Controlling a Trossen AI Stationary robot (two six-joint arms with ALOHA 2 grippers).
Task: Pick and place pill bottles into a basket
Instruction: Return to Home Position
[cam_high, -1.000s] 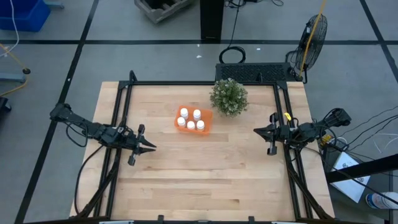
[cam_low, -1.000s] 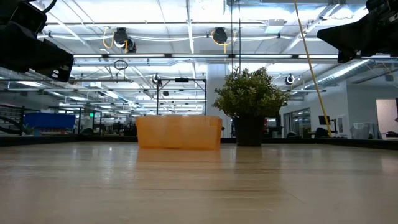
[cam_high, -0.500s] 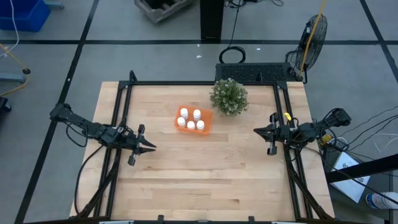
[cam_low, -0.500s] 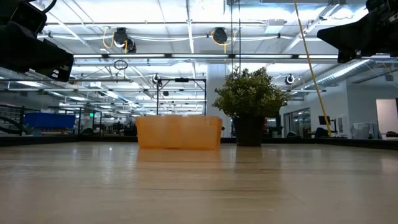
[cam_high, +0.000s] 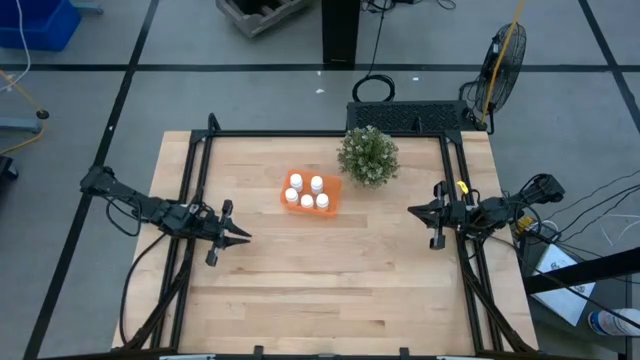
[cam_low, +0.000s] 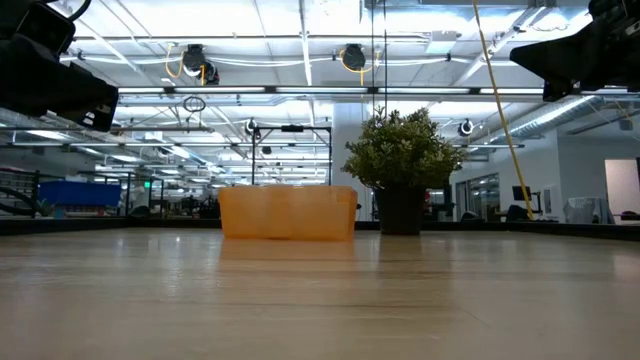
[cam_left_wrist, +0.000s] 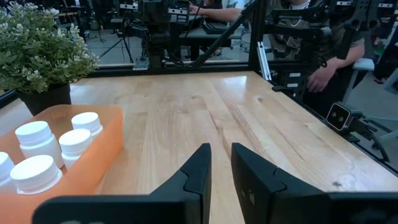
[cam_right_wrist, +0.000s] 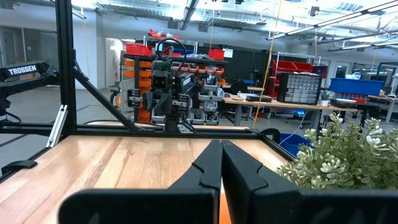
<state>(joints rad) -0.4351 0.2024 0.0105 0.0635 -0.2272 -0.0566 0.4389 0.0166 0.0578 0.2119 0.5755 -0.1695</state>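
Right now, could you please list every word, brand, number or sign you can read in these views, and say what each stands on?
"TROSSEN": white letters on a dark robot arm link, right wrist view.
Pill bottles: no label text shows.
Drawer cabinet and shelves in the room behind: any markings are too small to read.
High and low views: nothing legible.

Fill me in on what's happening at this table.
All five pill bottles stand in the orange basket, beside the plant. Neither arm handles anything. The left gripper hovers empty at the left of the table, fingers slightly apart. The right gripper, shut and empty, is at its right. The sorting looks done.
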